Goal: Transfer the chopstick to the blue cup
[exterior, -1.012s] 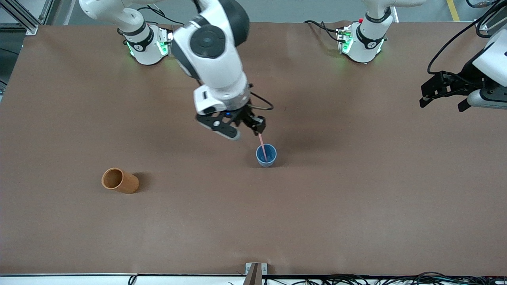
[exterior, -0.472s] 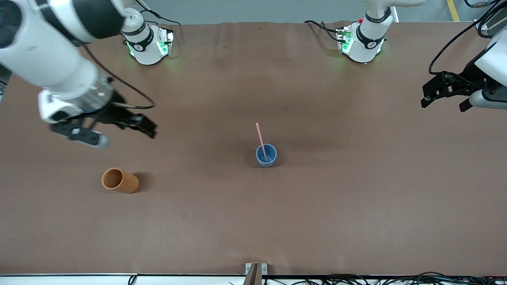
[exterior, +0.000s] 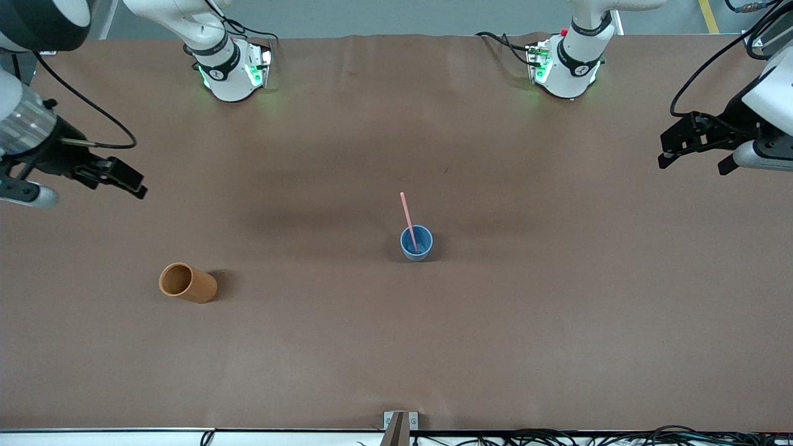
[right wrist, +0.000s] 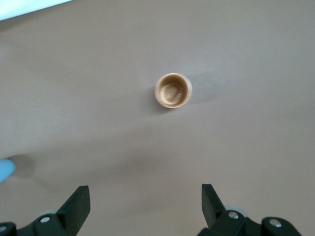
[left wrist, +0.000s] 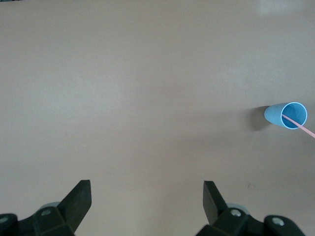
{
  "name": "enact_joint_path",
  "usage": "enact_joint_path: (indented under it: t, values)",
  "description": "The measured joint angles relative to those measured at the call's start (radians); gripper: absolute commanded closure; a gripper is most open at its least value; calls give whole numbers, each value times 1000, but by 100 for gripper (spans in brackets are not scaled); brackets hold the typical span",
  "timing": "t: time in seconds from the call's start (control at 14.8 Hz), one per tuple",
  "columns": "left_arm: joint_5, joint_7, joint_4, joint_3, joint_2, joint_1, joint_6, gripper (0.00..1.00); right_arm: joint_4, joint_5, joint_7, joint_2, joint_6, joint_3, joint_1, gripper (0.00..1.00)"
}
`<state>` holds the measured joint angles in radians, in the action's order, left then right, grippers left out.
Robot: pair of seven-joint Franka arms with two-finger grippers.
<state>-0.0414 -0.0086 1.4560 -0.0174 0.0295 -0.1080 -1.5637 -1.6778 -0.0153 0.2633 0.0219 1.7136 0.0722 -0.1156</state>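
Observation:
The blue cup [exterior: 416,243] stands upright near the middle of the table. The pale-pink chopstick [exterior: 407,214] leans in it, its upper end sticking out above the rim. Nothing touches either. The left wrist view shows the blue cup [left wrist: 287,115] with the chopstick [left wrist: 300,126] across its mouth. My right gripper [exterior: 87,192] hangs open and empty over the table at the right arm's end, well away from the cup. In its own view the right gripper [right wrist: 145,194] has nothing between its fingers. My left gripper [exterior: 692,165] waits open and empty over the left arm's end; its own view shows the left gripper [left wrist: 146,191] over bare table.
An orange-brown cup [exterior: 187,282] stands toward the right arm's end, nearer to the front camera than the blue cup. It shows empty in the right wrist view as the orange-brown cup [right wrist: 173,90]. The brown table cover [exterior: 557,322] spreads around both cups.
My right gripper let go of the chopstick above the blue cup and swung away to the right arm's end of the table. The chopstick stays leaning in the cup. The left arm has not moved.

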Motion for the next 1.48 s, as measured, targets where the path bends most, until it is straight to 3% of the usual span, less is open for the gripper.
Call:
enact_joint_path:
  t: [0.34,0.61,0.88,1.15,1.48]
  values:
    - [0,0,0,0,0,0,0,0,-31,38,-198,49,15,0,105,0]
    - [0,0,0,0,0,0,0,0,115,89,-214,51,-116,-5,111,0]
    - [0,0,0,0,0,0,0,0,173,88,-224,47,-216,-7,112,0]
    - [0,4,0,0,0,0,0,0,173,20,-256,26,-218,-7,125,0]
    - [0,24,0,0,0,0,0,0,175,15,-295,0,-216,-8,132,0]
